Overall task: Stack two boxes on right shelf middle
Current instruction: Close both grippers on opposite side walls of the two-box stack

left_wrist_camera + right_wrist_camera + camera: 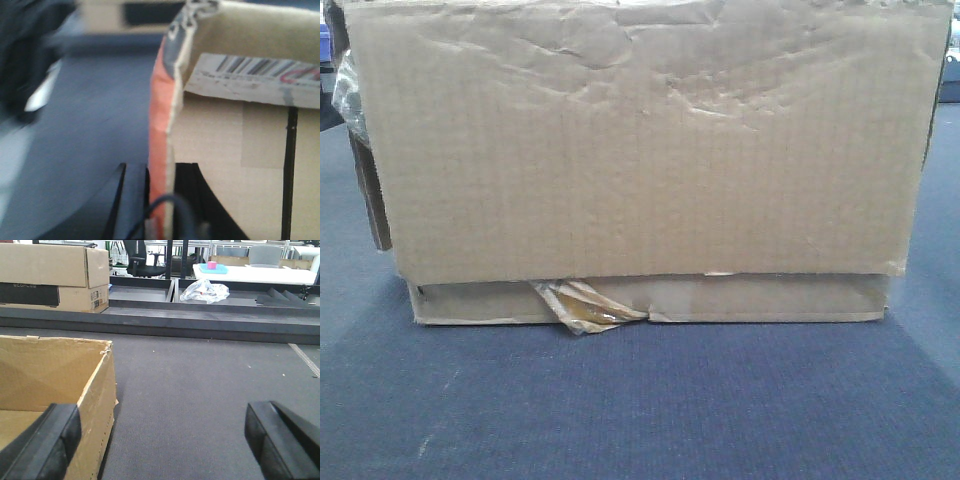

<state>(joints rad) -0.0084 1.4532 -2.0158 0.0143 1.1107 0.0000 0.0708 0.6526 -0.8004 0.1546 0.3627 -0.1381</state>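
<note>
In the front view a large brown box (640,150) with a creased face rests on a flatter box (770,300), from which glossy tape (585,308) peels, both on blue-grey carpet. My left gripper (160,205) is shut on the edge of a cardboard wall (162,125); that wall has an orange-red outer face, and the wall next to it has a barcode label (260,75) inside. Which box it belongs to I cannot tell. My right gripper (160,440) is open. Its left finger (42,445) is over the inside of an open-topped brown box (55,370), whose right wall stands between the jaws. The right shelf is out of view.
A dark low platform edge (200,322) crosses the floor behind. On it sit a cardboard box with a black band (55,277) and a crumpled plastic bag (204,290). An office chair (142,257) and a white table (255,272) stand farther back.
</note>
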